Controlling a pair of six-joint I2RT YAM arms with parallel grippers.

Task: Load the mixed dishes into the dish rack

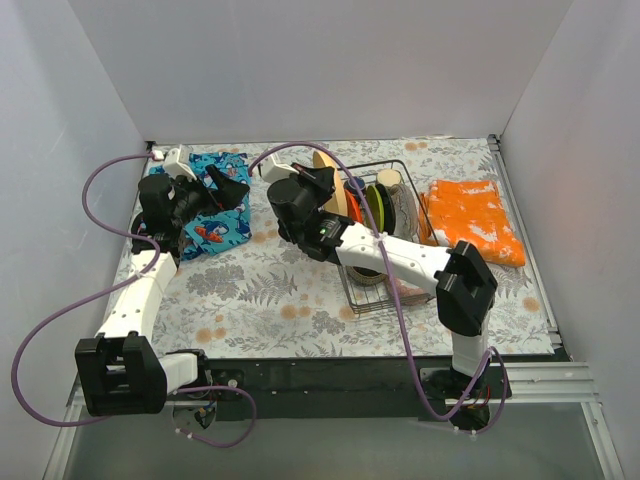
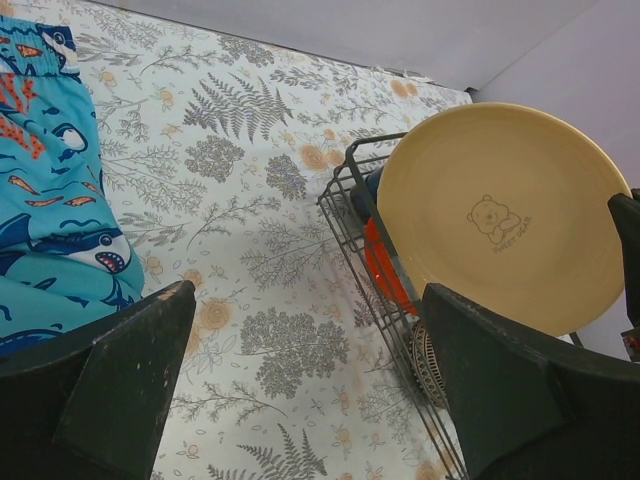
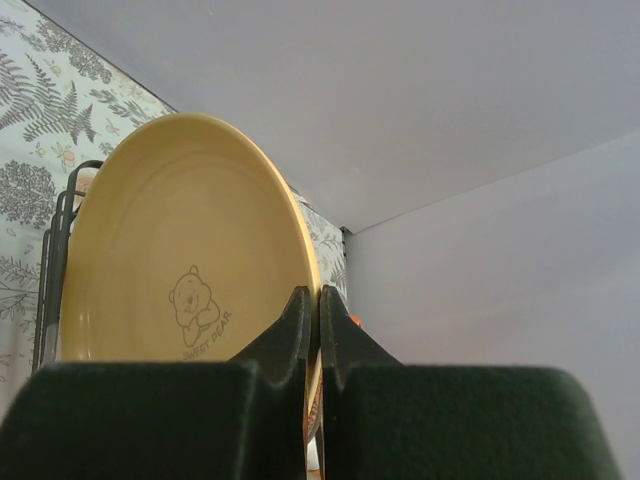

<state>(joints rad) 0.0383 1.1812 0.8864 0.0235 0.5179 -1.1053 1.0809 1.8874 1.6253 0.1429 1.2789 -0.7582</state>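
Observation:
My right gripper (image 1: pixel 322 181) is shut on the rim of a yellow-orange plate (image 3: pixel 185 245) with a bear drawing, held upright at the left end of the black wire dish rack (image 1: pixel 385 235). The plate also shows in the left wrist view (image 2: pixel 500 215) and in the top view (image 1: pixel 328 180). The rack holds a red-orange plate (image 2: pixel 385 270), a green plate (image 1: pixel 377 205), a grey patterned plate (image 2: pixel 432 358) and other dishes. My left gripper (image 1: pixel 230 188) is open and empty, over the blue patterned cloth (image 1: pixel 212 205).
An orange crinkly bag (image 1: pixel 480 220) lies right of the rack. The floral tablecloth (image 1: pixel 270 290) covers the table. White walls stand on three sides. Purple cables loop from both arms.

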